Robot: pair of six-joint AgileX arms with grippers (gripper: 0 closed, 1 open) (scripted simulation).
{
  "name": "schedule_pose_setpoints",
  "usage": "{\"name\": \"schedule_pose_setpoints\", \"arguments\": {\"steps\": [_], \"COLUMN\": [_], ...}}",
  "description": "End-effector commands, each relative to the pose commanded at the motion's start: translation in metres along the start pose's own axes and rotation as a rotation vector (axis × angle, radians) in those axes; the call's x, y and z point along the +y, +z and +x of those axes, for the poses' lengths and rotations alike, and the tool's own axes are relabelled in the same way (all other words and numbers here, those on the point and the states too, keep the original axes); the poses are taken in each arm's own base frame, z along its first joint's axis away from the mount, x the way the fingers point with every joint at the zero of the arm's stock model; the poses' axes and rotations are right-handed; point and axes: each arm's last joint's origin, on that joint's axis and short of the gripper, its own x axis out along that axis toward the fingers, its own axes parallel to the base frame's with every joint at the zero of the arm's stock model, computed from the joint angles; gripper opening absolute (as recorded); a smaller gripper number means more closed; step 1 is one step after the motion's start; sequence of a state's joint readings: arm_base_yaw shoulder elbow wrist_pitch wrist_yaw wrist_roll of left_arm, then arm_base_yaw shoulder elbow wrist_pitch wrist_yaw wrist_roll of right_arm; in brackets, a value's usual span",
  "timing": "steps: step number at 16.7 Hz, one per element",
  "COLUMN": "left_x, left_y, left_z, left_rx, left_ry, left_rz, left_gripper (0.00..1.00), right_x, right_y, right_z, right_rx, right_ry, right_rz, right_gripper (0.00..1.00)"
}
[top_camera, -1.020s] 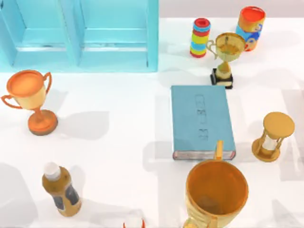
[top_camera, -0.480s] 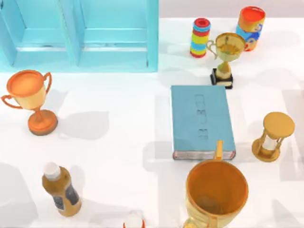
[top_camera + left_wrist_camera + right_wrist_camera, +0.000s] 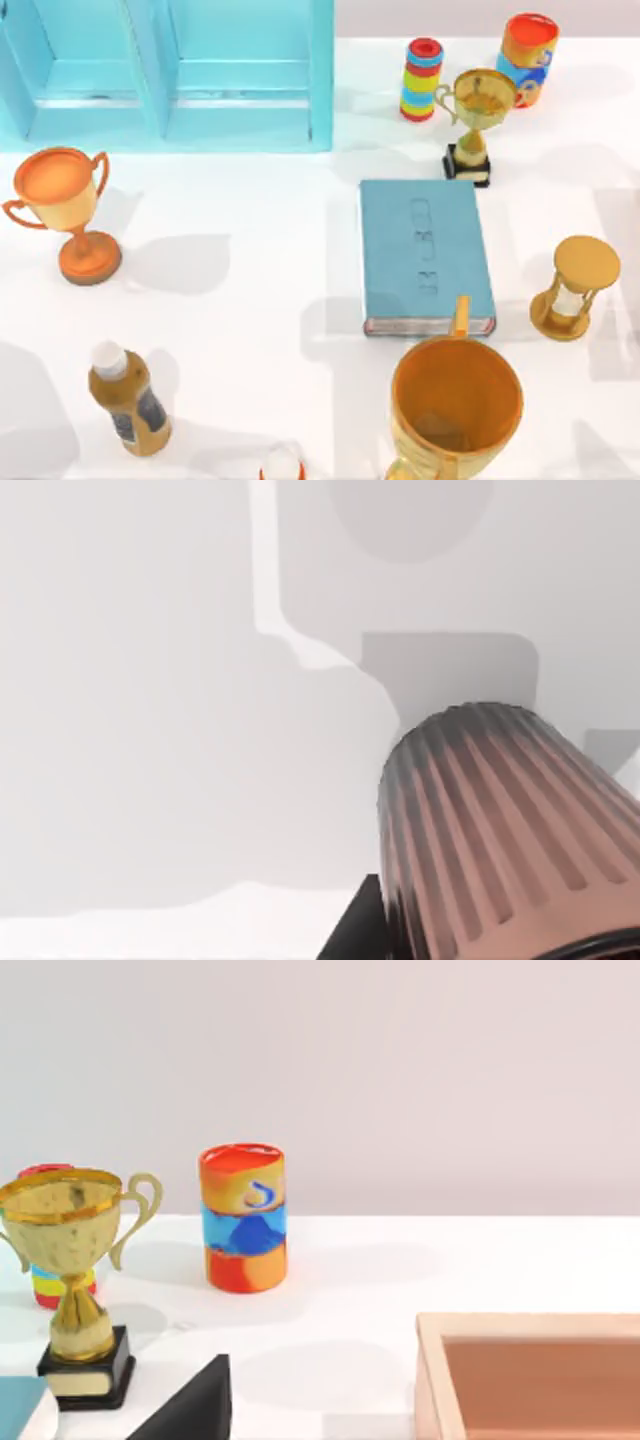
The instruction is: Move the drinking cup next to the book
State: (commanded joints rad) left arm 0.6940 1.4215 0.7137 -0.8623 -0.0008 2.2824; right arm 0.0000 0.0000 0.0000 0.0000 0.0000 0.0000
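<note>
The drinking cup [image 3: 490,830], dark maroon-brown with ribbed sides, is close up in the left wrist view, above the white table. My left gripper [image 3: 420,945] is shut on it, and one dark finger [image 3: 352,930] touches its side. The teal book [image 3: 425,255] lies flat right of the table's middle in the top view. A corner of the book [image 3: 15,1400] is in the right wrist view. A dark part of my right gripper [image 3: 190,1405] hangs over the table's right side, near the gold trophy.
A big orange mug [image 3: 455,410] stands just in front of the book. An hourglass [image 3: 572,288] is to its right, a gold trophy [image 3: 475,120] behind it. A blue cabinet [image 3: 165,75], orange trophy [image 3: 65,210], bottle [image 3: 125,400] and a small red-rimmed round thing [image 3: 281,466] also stand here.
The small red-rimmed thing at the front edge of the top view showed two red tips a second ago and now shows a pale round top. Everything else is still.
</note>
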Motion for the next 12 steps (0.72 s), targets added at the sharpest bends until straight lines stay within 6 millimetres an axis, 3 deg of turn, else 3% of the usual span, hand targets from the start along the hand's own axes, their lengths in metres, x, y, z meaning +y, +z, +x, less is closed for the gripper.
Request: {"name": "schedule_pose_setpoints", "arguments": {"steps": [3, 12], "left_x": [0.0, 0.0], "left_y": [0.0, 0.0], "left_z": [-0.004, -0.05], "left_rx": [0.001, 0.001], "left_ry": [0.001, 0.002], "left_rz": [0.004, 0.001], "left_gripper": [0.0, 0.0], "right_x": [0.0, 0.0], "right_y": [0.0, 0.0], "right_z": [0.0, 0.0], "right_rx": [0.0, 0.0], "right_ry": [0.0, 0.0], "right_rz": [0.0, 0.0], "right_gripper": [1.0, 1.0]}}
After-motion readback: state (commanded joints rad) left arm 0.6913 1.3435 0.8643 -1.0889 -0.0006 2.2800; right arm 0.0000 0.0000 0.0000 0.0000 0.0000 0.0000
